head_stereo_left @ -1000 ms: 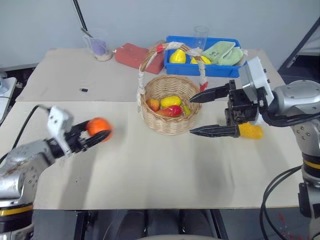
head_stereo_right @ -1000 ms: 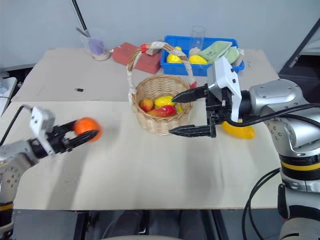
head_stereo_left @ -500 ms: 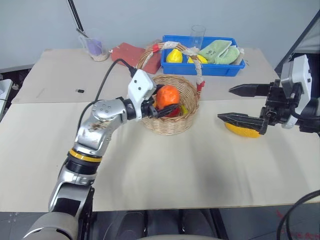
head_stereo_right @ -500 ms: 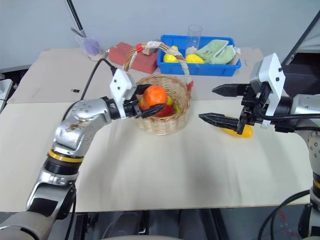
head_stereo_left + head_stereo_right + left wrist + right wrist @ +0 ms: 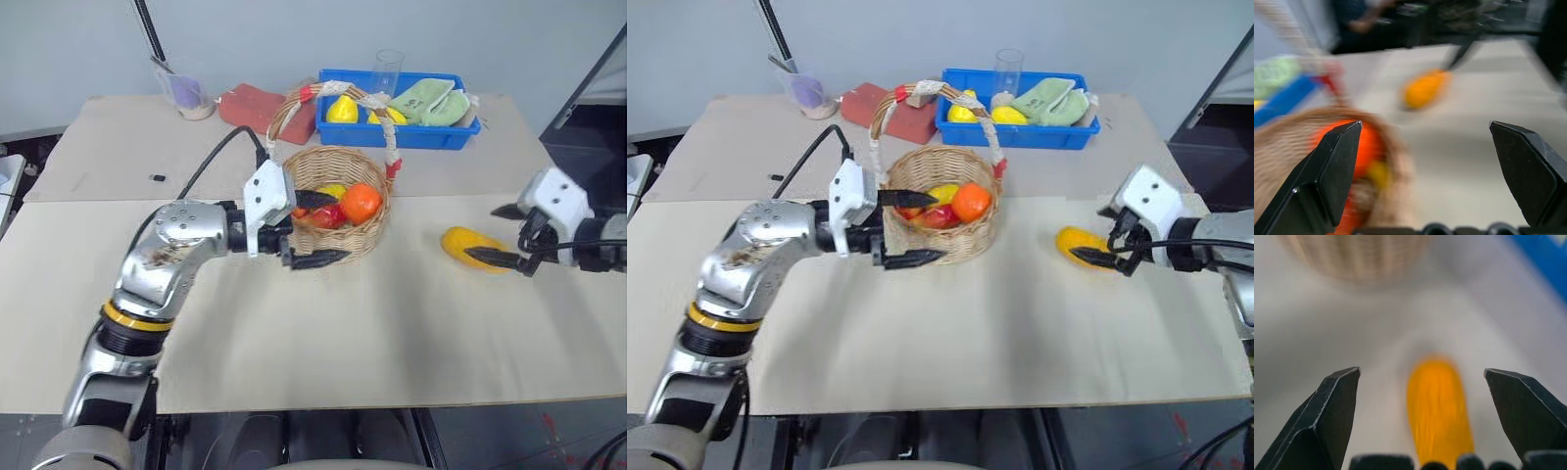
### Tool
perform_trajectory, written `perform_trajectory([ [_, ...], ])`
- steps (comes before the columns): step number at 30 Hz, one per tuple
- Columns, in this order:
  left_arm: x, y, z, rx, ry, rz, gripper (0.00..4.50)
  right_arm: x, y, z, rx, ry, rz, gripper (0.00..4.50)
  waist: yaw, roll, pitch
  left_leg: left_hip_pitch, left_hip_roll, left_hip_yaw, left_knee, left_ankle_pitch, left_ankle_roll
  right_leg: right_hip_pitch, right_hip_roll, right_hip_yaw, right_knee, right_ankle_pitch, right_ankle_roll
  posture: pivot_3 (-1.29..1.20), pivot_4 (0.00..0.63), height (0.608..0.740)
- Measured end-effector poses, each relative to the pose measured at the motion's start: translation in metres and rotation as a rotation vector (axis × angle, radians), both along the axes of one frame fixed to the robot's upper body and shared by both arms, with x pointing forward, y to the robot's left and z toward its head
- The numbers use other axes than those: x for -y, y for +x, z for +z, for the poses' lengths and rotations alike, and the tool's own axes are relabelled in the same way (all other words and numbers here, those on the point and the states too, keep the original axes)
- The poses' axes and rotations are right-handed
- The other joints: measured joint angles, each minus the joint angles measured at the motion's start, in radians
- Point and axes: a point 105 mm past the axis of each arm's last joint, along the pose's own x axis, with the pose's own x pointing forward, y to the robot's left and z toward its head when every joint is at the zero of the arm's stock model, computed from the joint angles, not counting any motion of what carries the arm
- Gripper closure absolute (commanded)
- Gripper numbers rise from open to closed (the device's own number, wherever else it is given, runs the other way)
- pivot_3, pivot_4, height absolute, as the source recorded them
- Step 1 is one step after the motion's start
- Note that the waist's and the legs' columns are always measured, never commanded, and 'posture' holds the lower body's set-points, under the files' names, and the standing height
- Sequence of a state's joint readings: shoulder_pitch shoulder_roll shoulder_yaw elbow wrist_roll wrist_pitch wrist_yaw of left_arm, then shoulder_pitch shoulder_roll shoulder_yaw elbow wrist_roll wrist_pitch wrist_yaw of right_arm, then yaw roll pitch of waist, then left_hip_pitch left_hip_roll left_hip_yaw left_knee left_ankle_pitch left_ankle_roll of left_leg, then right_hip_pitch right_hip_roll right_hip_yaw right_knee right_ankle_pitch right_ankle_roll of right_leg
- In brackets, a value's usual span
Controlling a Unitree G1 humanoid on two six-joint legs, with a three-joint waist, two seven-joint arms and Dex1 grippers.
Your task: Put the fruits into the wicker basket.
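1. Head views: the orange (image 5: 361, 203) sits inside the wicker basket (image 5: 338, 240); the left gripper (image 5: 318, 229) is spread, empty, at its rim. The mango (image 5: 468, 245) lies flat on the table (image 5: 323, 333), long axis slanting toward the basket.
2. Right wrist view: the right gripper (image 5: 1420, 421), spread wide, frames the mango lengthwise.

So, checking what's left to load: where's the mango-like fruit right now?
On the table's right side, the mango-like fruit lies outside the wicker basket, between the right gripper's open fingers.
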State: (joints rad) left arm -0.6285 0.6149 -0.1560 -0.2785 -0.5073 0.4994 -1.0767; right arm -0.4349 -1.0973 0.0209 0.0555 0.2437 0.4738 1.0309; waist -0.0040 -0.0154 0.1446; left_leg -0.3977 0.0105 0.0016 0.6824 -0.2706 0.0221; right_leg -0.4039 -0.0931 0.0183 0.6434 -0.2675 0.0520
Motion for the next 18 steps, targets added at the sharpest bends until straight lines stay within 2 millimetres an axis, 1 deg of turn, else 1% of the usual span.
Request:
perform_trajectory([
  [2, -0.003, -0.014, 0.000, -0.011, 0.036, -0.053, 0.05, 0.005, 0.011, -0.010, -0.029, -0.004, -0.012, 0.00, -0.005, 0.000, 0.000, 0.000, 0.001, 0.001, 0.000, 0.000, 0.000, 0.001, 0.000, 0.001, -0.002, 0.000, 0.000, 0.00, 0.150, 0.740],
  [4, -0.004, -0.024, -0.002, -0.009, 0.067, -0.086, 0.05, 0.016, 0.021, -0.023, -0.058, -0.023, -0.040, 0.00, -0.006, 0.000, 0.000, 0.001, 0.000, 0.001, 0.000, 0.000, 0.000, 0.001, 0.001, 0.000, -0.002, 0.000, 0.000, 0.00, 0.150, 0.740],
  [6, -0.006, -0.027, -0.006, -0.022, 0.074, -0.084, 0.05, 0.024, 0.027, -0.038, -0.101, -0.031, -0.065, 0.00, -0.005, 0.000, 0.000, 0.001, 0.001, 0.001, 0.000, 0.000, 0.000, 0.001, 0.001, 0.000, -0.002, 0.000, 0.000, 0.00, 0.150, 0.740],
  [8, -0.007, -0.028, -0.007, -0.027, 0.070, -0.071, 0.05, 0.026, 0.029, -0.050, -0.140, -0.038, -0.060, 0.00, -0.006, 0.000, 0.000, 0.001, 0.001, 0.001, 0.000, 0.000, 0.000, 0.001, 0.001, 0.001, -0.002, 0.000, 0.000, 0.00, 0.150, 0.740],
  [10, -0.007, -0.029, -0.009, -0.039, 0.066, -0.065, 0.05, 0.027, 0.029, -0.054, -0.165, -0.028, -0.051, 0.00, -0.007, 0.000, 0.000, 0.000, 0.001, 0.001, 0.000, 0.000, 0.000, 0.001, 0.001, 0.001, -0.001, 0.000, 0.000, 0.00, 0.150, 0.740],
  [13, -0.007, -0.033, -0.006, -0.040, 0.053, -0.065, 0.00, 0.026, 0.033, -0.052, -0.171, -0.019, -0.039, 0.82, -0.008, 0.000, 0.000, 0.001, 0.002, 0.001, 0.000, 0.000, 0.000, 0.001, 0.001, 0.001, -0.001, 0.000, 0.000, 0.00, 0.150, 0.740],
  [15, -0.009, -0.034, -0.003, -0.034, 0.041, -0.061, 0.00, 0.024, 0.036, -0.051, -0.163, -0.014, -0.034, 1.49, -0.009, 0.000, 0.000, 0.001, 0.002, 0.001, 0.000, 0.000, 0.000, 0.001, 0.001, 0.001, -0.001, 0.000, 0.000, 0.00, 0.150, 0.740],
  [16, -0.010, -0.035, -0.002, -0.040, 0.026, -0.060, 0.00, 0.023, 0.037, -0.051, -0.160, -0.011, -0.027, 1.98, -0.008, 0.000, 0.000, 0.001, 0.002, 0.001, 0.000, 0.000, 0.000, 0.001, 0.001, 0.001, -0.001, 0.000, 0.000, 0.00, 0.150, 0.740],
  [18, -0.010, -0.036, -0.002, -0.049, 0.016, -0.061, 0.00, 0.024, 0.037, -0.051, -0.163, -0.010, -0.025, 2.07, -0.007, 0.000, 0.000, 0.001, 0.002, 0.001, 0.000, 0.000, 0.000, 0.001, 0.001, 0.001, 0.000, 0.000, 0.000, 0.00, 0.150, 0.740],
])
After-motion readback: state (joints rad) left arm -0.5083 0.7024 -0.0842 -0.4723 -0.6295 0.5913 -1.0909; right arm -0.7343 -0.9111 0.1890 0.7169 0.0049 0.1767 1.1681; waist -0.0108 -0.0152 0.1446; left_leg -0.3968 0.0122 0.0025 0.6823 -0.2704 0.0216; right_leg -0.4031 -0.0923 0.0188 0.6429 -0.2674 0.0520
